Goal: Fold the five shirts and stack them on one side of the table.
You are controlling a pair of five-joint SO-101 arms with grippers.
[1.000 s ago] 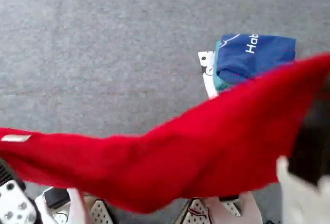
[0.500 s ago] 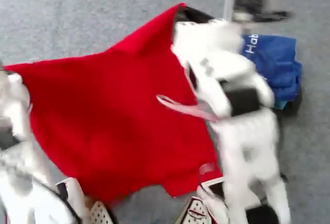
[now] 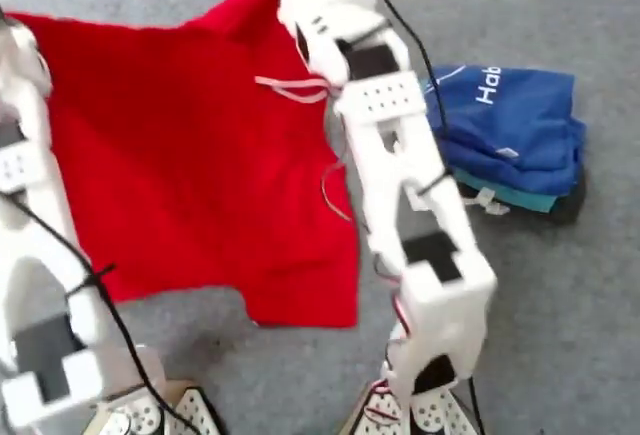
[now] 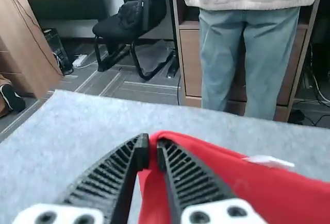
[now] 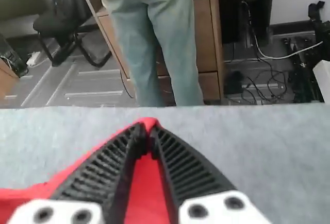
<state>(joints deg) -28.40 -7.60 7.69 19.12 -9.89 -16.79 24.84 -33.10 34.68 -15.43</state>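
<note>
Where left claw [image 4: 151, 147] grips, red shirt [image 3: 200, 155] edge

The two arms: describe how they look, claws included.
The left arm and the right arm are chains of boxy white plastic segments with black blocks set in. A thin black cable runs along each. The left claw and the right claw each have two black ribbed fingers that taper to a tip, on white mounts with dark round holes.

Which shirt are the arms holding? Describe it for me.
On the grey table, look left of the folded stack. The red shirt lies spread there, far corners held by the left gripper and right gripper. It alone is red and unfolded.
</note>
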